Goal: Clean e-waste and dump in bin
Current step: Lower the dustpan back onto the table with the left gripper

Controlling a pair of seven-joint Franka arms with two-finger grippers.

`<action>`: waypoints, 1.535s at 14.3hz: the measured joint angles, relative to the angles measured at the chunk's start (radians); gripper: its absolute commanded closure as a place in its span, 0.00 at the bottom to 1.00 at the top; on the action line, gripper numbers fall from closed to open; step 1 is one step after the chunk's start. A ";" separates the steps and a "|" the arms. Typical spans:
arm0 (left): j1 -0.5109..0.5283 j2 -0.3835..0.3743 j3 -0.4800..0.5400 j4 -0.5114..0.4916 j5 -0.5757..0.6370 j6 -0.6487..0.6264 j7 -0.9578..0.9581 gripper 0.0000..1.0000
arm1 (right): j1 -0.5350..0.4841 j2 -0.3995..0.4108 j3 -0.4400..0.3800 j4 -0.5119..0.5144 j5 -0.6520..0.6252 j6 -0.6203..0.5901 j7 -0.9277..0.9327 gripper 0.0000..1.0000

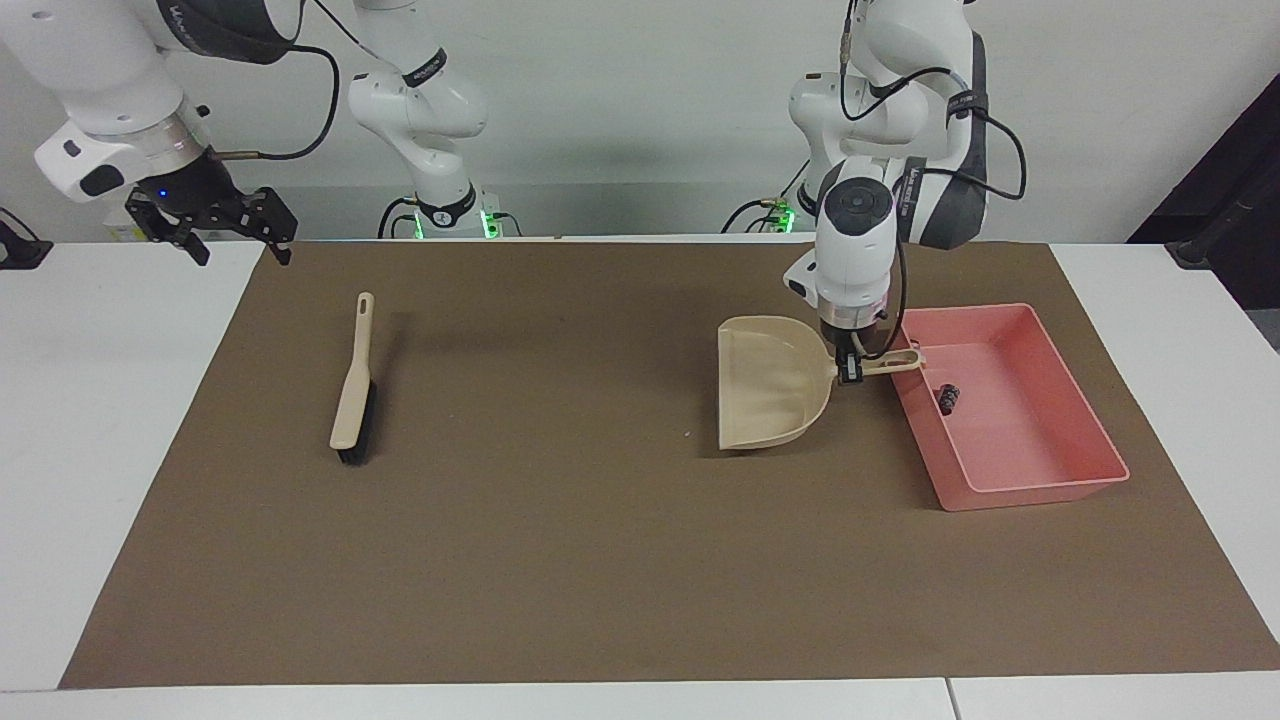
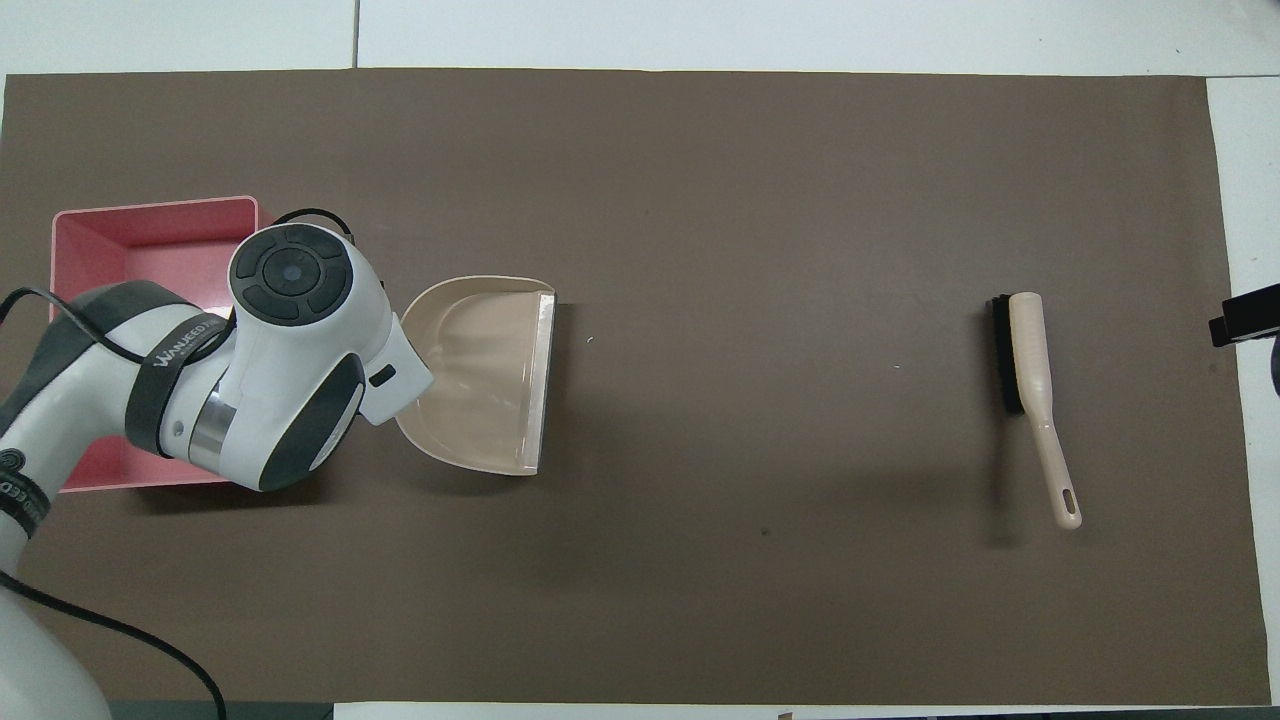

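The dustpan point(image 1: 770, 395) is gripped at its handle by the left gripper point(image 1: 851, 369) beside the bin point(image 1: 1040, 480); the right gripper point(image 1: 212, 228) is held with jaws spread, over the counter's point(image 1: 90, 420) edge.
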 measured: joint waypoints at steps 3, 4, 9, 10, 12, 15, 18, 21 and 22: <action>0.010 0.020 0.005 0.000 -0.037 0.019 0.001 1.00 | 0.013 0.001 0.001 -0.008 0.000 -0.001 0.001 0.00; 0.011 0.021 0.006 0.000 -0.039 0.027 0.003 1.00 | 0.018 0.001 0.001 -0.010 0.000 -0.001 0.001 0.00; 0.013 0.023 0.008 -0.053 -0.039 0.111 0.008 0.97 | 0.095 -0.001 0.000 -0.026 0.000 0.002 0.044 0.00; 0.013 0.023 0.008 -0.063 -0.039 0.114 0.008 0.89 | 0.096 -0.001 -0.004 -0.030 0.000 0.010 0.049 0.00; 0.013 0.022 0.008 -0.067 -0.040 0.113 0.008 0.62 | 0.096 -0.001 -0.039 -0.031 0.000 0.016 0.050 0.00; 0.005 0.018 0.006 -0.065 -0.040 0.112 0.008 0.29 | 0.098 -0.001 -0.058 -0.031 0.000 0.016 0.050 0.00; 0.003 0.005 0.005 -0.053 -0.041 0.110 -0.009 0.02 | 0.107 -0.001 -0.057 -0.031 0.000 0.016 0.050 0.00; 0.008 -0.048 0.009 -0.047 -0.042 0.059 -0.096 0.02 | 0.110 -0.002 -0.058 -0.031 0.000 0.016 0.050 0.00; 0.015 -0.076 0.014 -0.046 -0.042 0.034 -0.140 0.02 | 0.110 -0.002 -0.058 -0.031 0.000 0.016 0.050 0.00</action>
